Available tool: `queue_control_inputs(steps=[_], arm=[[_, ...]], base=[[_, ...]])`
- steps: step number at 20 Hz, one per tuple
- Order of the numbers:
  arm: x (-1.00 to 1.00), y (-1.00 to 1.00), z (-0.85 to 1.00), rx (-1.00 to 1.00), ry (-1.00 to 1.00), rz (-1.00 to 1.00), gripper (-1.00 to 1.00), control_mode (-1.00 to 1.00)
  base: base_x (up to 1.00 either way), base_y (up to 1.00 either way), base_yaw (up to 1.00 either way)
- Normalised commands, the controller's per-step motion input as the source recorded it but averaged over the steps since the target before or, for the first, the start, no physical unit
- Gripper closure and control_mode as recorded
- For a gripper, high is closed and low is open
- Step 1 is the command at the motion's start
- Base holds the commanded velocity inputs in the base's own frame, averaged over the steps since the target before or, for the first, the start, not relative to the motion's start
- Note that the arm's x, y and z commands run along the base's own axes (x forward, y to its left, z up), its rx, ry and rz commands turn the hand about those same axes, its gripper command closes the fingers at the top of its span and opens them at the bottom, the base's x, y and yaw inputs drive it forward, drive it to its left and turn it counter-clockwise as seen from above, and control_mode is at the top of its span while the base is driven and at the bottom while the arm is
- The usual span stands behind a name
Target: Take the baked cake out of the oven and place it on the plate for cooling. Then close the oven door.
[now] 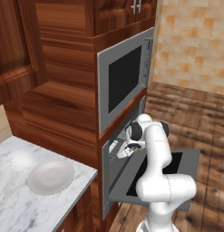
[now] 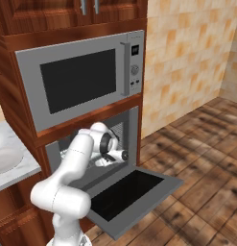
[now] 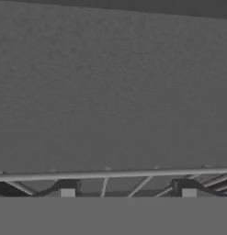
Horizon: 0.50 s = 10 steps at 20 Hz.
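Gripper (image 3: 128,193) spread open inside the oven (image 2: 121,132), above a wire rack (image 3: 110,175); no readable writing.

The arm bends forward, its hand (image 3: 128,193) low with fingertips (image 3: 67,193) spread apart.

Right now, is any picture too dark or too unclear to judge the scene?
Left base view: bright, the plate clear. Right base view: bright, the oven door plainly open. Hand view: dim grey oven wall, wire rack visible, pincer tips dark, open.

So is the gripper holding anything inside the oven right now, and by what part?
Nothing is held: the gripper is open, with wire rack and grey oven wall ahead.
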Motion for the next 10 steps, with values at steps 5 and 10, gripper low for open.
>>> queue_control_inputs(steps=[5, 10], arm=[[0.12, 0.3, -0.53, 0.0, -0.09, -0.01, -1.0, -1.0], [0.0, 0.34, -0.57, -0.04, -0.07, 0.1, -1.0, -1.0]], base=[[0.0, 0.0, 0.0], [0.0, 0.0, 0.0]])
